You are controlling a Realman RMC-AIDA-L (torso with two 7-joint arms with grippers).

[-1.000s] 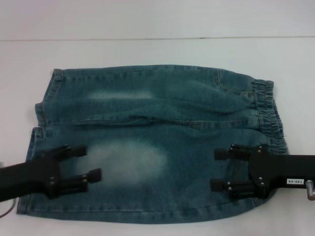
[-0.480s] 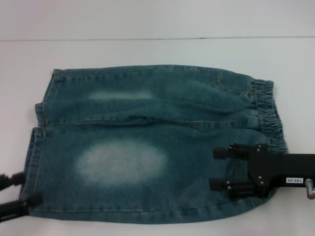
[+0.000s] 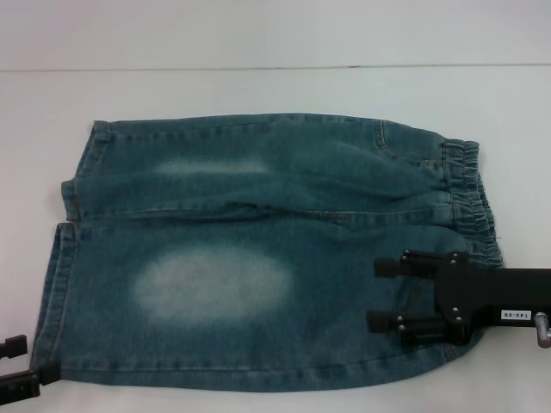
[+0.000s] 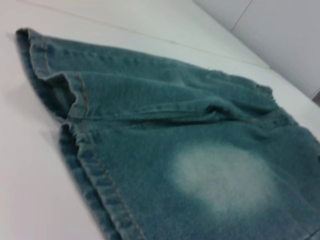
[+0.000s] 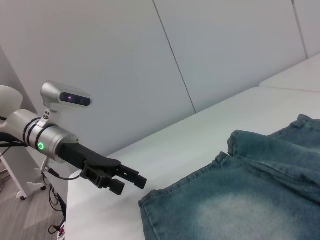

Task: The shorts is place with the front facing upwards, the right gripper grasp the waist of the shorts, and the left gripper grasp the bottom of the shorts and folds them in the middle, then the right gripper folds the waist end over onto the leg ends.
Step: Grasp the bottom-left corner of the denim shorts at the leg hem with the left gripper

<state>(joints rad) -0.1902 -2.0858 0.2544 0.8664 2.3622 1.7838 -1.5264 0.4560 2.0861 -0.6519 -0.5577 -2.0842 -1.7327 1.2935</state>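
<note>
The denim shorts (image 3: 267,249) lie flat and face up in the middle of the white worktop (image 3: 275,90), reaching down to its near edge, with the elasticated waistband (image 3: 469,202) towards the worktop's right edge and the two leg hems (image 3: 69,224) towards its left edge. The right gripper (image 3: 389,295) hovers low over the near right part of the garment, just inside the waistband, its two black fingers spread apart and pointing inward along the cloth with nothing between them. The left gripper (image 3: 19,366) sits at the worktop's near left corner, just off the nearer leg hem; its fingers are parted and empty, which the right wrist view confirms (image 5: 127,180). The fabric reads as medium-weight denim: soft enough to drape and crease (note the ridge along the crotch seam (image 3: 258,208) and the puckered elastic), yet with enough body that a folded half should carry over in one sheet and not collapse, I judge. It is not slippery or fragile, so a firm pinch should do. The best purchase looks to be the thick stitched edges: the gathered waistband at its near end for the right gripper, and the doubled hem (image 4: 95,175) of the nearer leg for the left, since both give a raised lip that fingers can get under, whereas the flat middle panel offers little to grip.
</note>
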